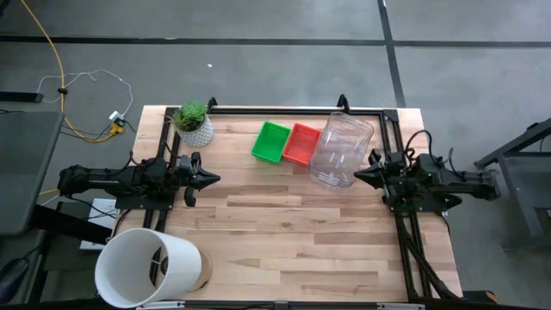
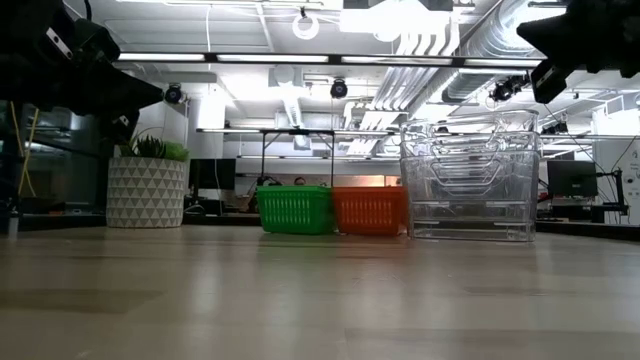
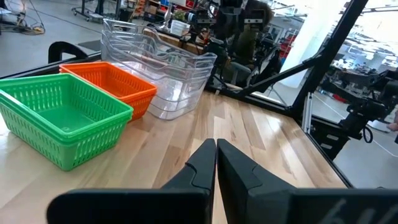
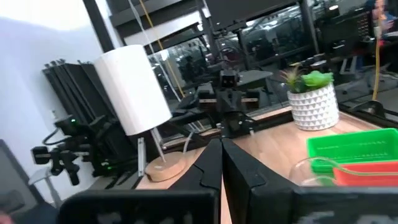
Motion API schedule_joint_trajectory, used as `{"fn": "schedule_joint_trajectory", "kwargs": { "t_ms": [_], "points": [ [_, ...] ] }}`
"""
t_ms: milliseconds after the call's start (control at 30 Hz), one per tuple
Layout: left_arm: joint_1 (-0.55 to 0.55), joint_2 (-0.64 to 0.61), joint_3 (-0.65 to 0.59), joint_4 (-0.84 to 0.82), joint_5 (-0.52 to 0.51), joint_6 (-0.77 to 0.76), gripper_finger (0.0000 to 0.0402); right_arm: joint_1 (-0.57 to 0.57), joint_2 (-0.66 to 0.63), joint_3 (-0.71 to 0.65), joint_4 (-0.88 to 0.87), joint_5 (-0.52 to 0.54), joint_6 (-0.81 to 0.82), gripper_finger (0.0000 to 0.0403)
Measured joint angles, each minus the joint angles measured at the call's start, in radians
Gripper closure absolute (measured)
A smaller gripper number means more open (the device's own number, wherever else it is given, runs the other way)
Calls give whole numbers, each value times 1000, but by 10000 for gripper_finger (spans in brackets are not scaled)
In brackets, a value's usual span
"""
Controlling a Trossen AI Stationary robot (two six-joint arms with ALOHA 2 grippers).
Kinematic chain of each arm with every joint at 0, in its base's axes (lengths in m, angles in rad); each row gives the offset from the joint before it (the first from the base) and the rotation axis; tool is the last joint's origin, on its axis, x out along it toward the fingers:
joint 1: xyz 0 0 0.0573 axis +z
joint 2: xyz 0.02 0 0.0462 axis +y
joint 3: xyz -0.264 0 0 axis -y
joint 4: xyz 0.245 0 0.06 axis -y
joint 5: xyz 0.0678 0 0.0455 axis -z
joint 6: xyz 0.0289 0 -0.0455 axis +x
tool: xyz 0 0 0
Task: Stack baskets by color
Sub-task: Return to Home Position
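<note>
A green basket (image 1: 271, 142) and a red basket (image 1: 301, 144) stand side by side on their bottoms at the table's far middle. A stack of clear baskets (image 1: 341, 148) stands just right of them. The green (image 3: 61, 121), red (image 3: 113, 84) and clear baskets (image 3: 158, 68) also show in the left wrist view. My left gripper (image 1: 215, 179) is shut at the table's left side, level and pointing right. My right gripper (image 1: 358, 176) is shut at the right side, pointing left, near the clear stack. Neither holds anything.
A potted plant in a white patterned pot (image 1: 194, 122) stands at the far left. A large white cylindrical lamp shade stands at the near left corner. Bare wooden tabletop (image 1: 293, 232) stretches across the middle and near side.
</note>
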Motion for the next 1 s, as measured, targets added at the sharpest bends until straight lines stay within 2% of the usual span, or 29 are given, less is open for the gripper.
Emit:
{"fn": "schedule_joint_trajectory", "kwargs": {
  "t_ms": [200,367,567,733,1000],
  "points": [
    [0,0,0,0,0,0,397,177,2,0,1,159,-12,403],
    [0,0,0,0,0,0,398,287,0,0,-20,281,-112,403],
    [0,0,0,0,0,0,397,303,0,0,-111,294,-138,403],
    [0,0,0,0,0,0,398,302,0,0,-115,311,-192,403],
    [0,0,0,0,0,0,397,269,0,-111,82,307,-225,403]
  ]
}}
